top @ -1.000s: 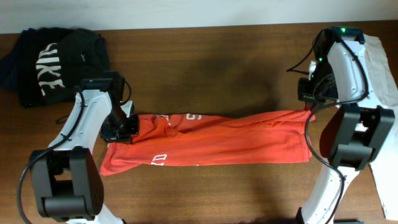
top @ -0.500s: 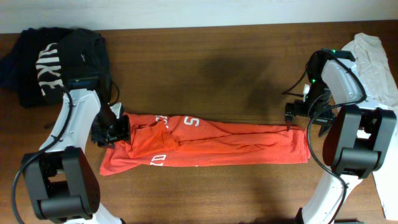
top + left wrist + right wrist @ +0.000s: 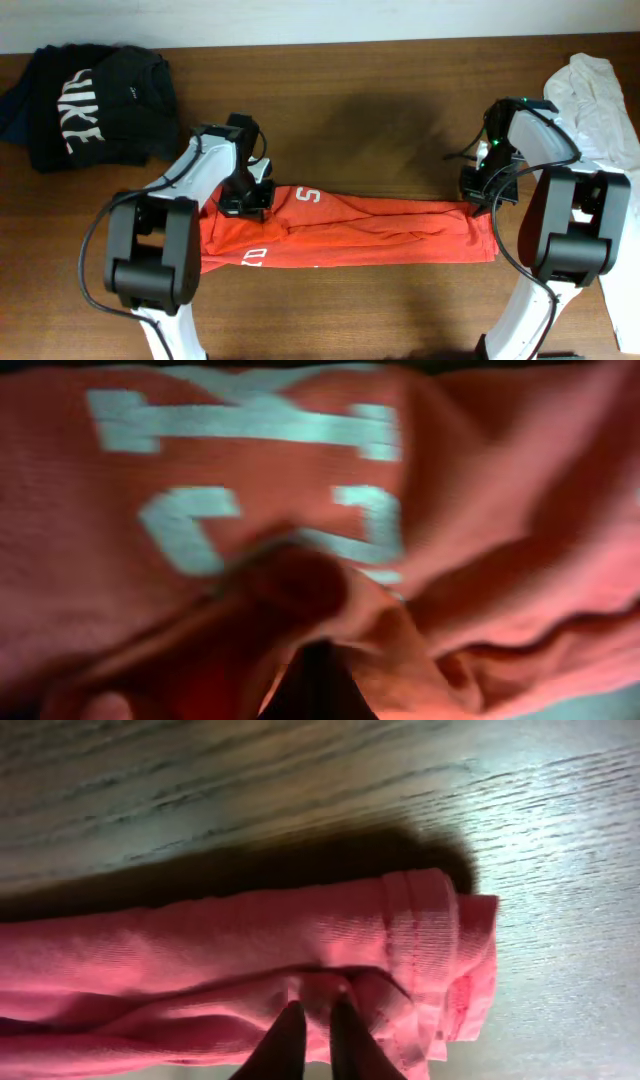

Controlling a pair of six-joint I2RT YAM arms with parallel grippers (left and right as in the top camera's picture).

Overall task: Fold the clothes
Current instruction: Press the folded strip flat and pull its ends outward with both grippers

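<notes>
A red shirt (image 3: 370, 230) with white letters lies as a long folded strip across the front of the table. My left gripper (image 3: 245, 195) is over its upper left part. In the left wrist view, blurred red fabric (image 3: 500, 510) fills the frame and bunches around the one dark finger that shows (image 3: 315, 675); it looks shut on the shirt. My right gripper (image 3: 483, 190) is at the strip's upper right corner. In the right wrist view its fingers (image 3: 315, 1020) are close together, slightly apart over the red fabric (image 3: 200, 940).
A black garment with white lettering (image 3: 90, 95) is heaped at the back left corner. A white garment (image 3: 600, 100) lies at the right edge, behind my right arm. The brown wooden table (image 3: 350, 110) extends behind the shirt.
My left gripper has moved right from the shirt's left end, so the strip's left end is now hidden under my left arm. My right gripper has moved down onto the right end.
</notes>
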